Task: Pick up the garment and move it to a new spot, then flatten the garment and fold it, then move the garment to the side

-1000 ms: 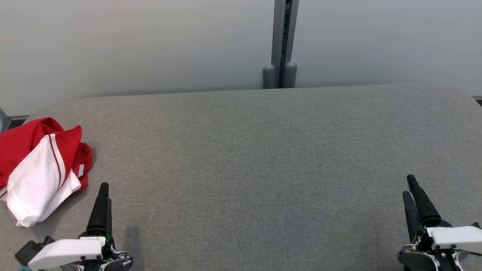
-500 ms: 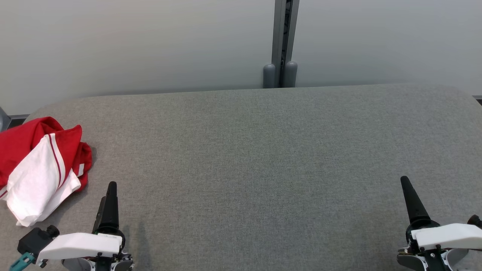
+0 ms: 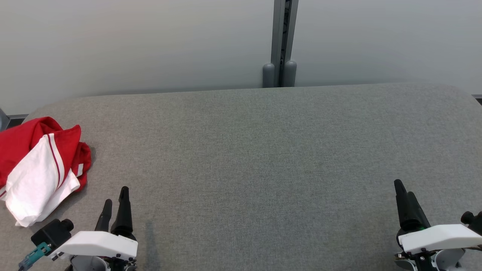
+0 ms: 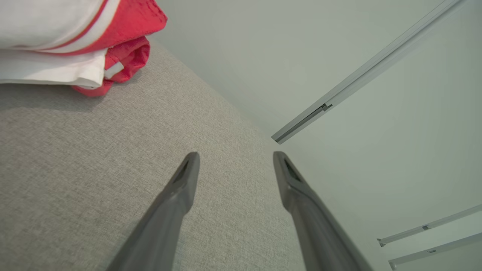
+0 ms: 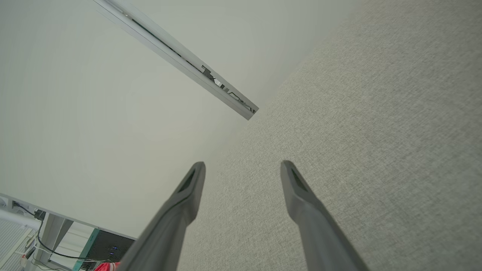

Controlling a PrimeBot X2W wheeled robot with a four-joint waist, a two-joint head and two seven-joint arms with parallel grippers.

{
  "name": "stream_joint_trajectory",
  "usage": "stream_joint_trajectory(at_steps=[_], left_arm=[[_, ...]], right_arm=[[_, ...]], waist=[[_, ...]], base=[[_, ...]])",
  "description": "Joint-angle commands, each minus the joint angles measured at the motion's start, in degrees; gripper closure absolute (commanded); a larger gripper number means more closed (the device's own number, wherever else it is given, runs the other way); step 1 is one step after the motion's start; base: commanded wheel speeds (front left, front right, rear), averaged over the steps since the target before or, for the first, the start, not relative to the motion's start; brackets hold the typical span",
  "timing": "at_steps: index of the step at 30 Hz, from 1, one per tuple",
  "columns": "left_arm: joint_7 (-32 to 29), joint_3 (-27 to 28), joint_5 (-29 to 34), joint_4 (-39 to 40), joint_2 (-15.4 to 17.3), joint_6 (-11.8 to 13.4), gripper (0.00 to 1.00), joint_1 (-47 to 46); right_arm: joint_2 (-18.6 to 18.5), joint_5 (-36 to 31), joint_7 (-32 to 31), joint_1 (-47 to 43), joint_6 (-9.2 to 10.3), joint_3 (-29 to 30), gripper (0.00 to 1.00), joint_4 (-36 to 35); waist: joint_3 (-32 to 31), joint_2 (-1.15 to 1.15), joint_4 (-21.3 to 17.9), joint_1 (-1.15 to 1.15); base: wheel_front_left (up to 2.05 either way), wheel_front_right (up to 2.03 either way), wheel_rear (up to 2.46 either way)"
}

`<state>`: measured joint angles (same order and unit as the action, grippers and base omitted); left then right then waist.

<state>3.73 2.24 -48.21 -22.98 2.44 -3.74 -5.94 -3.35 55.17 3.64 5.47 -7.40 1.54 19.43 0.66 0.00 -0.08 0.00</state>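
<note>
A crumpled red and white garment (image 3: 39, 165) lies at the left edge of the grey fabric table (image 3: 256, 158); in the left wrist view the garment (image 4: 75, 41) bunches at the upper left. My left gripper (image 3: 116, 197) hovers at the lower left, to the right of and nearer than the garment, open and empty; its two dark fingers stand apart around the left gripper's gap (image 4: 235, 156). At the lower right my right gripper (image 3: 403, 190) is far from the garment; in its wrist view the right gripper (image 5: 243, 165) stands open with nothing between the fingers.
A pale wall (image 3: 131, 45) runs behind the table, with a grey vertical post (image 3: 280, 41) at its middle. The table's far edge curves down at both corners. A desk leg and cables (image 5: 41, 229) show past the table in the right wrist view.
My left gripper has shifted right and drawn back toward the near edge, turning so both fingers show. My right gripper has turned but stayed about where it was. The garment lies as before.
</note>
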Motion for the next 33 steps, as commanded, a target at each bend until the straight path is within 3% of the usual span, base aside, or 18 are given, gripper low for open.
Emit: stream_joint_trajectory(at_steps=[1, 33], left_arm=[[0.7, -0.3, 2.5, 0.0, 0.5, 0.5, 0.0, -1.7], [5.8, -4.3, 24.4, -4.9, 1.9, 6.5, 0.0, -2.9]], right_arm=[[-0.3, -2.3, 0.8, 1.5, -0.06, -0.1, 0.0, -0.2], [-0.2, -24.2, 6.0, 2.4, -0.09, -1.7, 0.0, 4.2]], waist=[[0.0, 0.0, 0.0, 0.0], [0.4, 0.0, 0.0, 0.0]], base=[[0.0, 0.0, 0.0], [0.0, 0.0, 0.0]])
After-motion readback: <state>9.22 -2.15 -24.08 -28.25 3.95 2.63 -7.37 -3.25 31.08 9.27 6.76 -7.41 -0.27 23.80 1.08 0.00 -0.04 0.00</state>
